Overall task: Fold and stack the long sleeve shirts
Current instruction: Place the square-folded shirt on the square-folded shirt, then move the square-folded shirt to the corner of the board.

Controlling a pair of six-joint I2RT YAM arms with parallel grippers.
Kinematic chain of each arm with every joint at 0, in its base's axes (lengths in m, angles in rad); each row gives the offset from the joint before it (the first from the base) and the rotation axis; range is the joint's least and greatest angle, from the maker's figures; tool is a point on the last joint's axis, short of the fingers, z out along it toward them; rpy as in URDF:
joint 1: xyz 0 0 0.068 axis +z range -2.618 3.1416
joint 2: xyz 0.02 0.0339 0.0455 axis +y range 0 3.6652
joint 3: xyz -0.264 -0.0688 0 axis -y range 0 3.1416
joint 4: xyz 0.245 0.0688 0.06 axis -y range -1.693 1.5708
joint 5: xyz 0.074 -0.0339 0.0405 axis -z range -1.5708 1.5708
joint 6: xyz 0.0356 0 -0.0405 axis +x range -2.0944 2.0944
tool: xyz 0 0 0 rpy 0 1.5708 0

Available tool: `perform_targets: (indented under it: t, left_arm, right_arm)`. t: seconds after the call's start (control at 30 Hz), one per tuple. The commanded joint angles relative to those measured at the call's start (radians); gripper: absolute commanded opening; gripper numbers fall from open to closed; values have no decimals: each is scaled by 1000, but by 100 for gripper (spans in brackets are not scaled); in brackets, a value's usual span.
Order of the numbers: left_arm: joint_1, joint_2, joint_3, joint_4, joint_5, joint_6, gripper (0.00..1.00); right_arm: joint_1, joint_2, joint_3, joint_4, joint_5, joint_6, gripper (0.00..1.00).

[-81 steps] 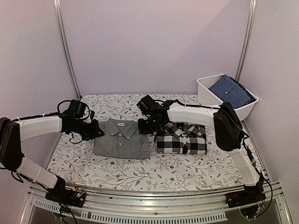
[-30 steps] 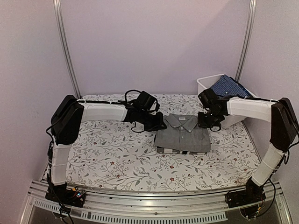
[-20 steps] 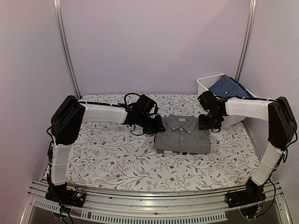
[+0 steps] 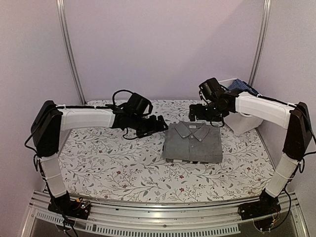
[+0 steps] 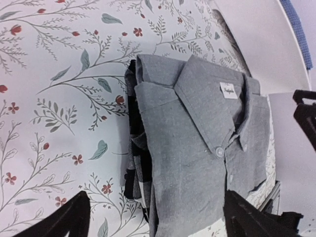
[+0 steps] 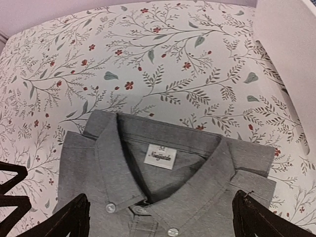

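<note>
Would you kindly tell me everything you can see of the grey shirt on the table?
The grey shirt is plain mid-grey woven cloth, folded into a rectangle, front up, with its collar toward the far side. A small white label sits inside the neck, and pale buttons close the front. It lies flat on the folded black-and-white checked shirt, whose edge peeks out beneath, over the floral table cover. Neither the left hand nor the right hand touches it.

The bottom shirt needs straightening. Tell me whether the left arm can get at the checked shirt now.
Probably only its edge. The grey shirt lies on top, covering nearly all of the checked shirt; a strip shows on the side facing the left gripper, which hangs open beside it, unobstructed.
</note>
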Motion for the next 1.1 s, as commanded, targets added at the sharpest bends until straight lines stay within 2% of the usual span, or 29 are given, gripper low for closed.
perform_targets:
  t: [0.0,0.23,0.5,0.73,1.07]
  left_arm:
    - [57,-136,-111,-3,-41,25,99]
    - [120,-319,-283,-7,-51,34,100]
    - [158,-468,-378,-43,-67,51,100]
    - [172,-499,-391,-59,-61,62,100]
    - [175,-484,-391,-46,-45,60,100]
  right_arm:
    - [51,95,84,120,-180,-19,99]
    - [110,294,272,199,-358,-16,99]
    - [115,524,459,253,-482,13,99]
    - [101,669,565,256,-525,76,99]
    - [61,741,546,273,-482,182,99]
